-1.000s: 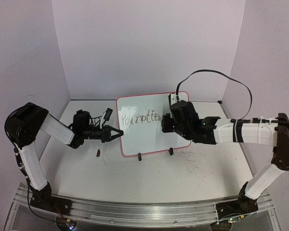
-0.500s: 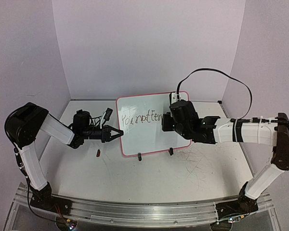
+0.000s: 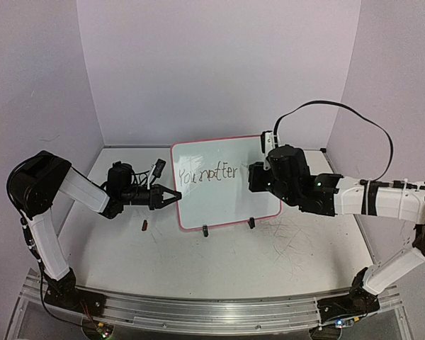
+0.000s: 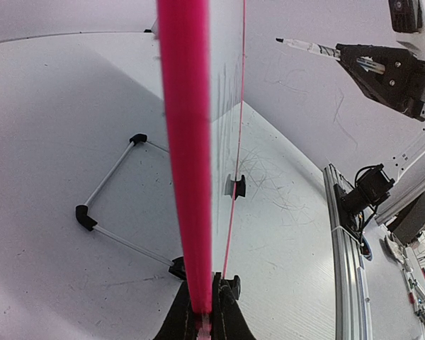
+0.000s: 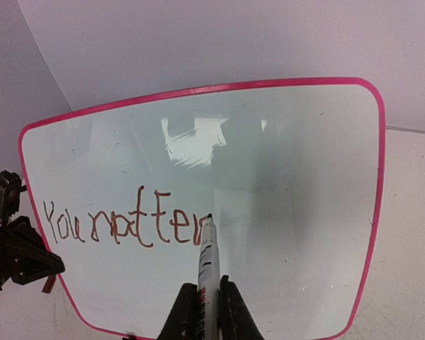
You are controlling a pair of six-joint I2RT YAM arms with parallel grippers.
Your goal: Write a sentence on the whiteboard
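The whiteboard (image 3: pixel 227 202) stands upright on the table, white with a pink rim (image 4: pixel 186 156). The sentence (image 3: pixel 207 174) runs across its left half in dark scrawl, ending in an "r" (image 5: pixel 120 225). My left gripper (image 3: pixel 176 197) is shut on the board's left edge (image 4: pixel 207 312). My right gripper (image 5: pixel 207 304) is shut on a white marker (image 5: pixel 207 258) whose tip points at the end of the last letter. In the left wrist view the marker (image 4: pixel 308 47) stands a short way off the board face. From above, the wrist (image 3: pixel 283 173) hides the right jaws.
A small dark red cap (image 3: pixel 145 226) lies on the table left of the board's black clip feet (image 3: pixel 205 230). A wire stand (image 4: pixel 113 177) props the board from behind. A black cable (image 3: pixel 340 113) loops above the right arm. Walls close in on three sides.
The right arm has drawn back to the right, uncovering the end of the writing, which has gained a last "r". The left arm and the board have not moved.
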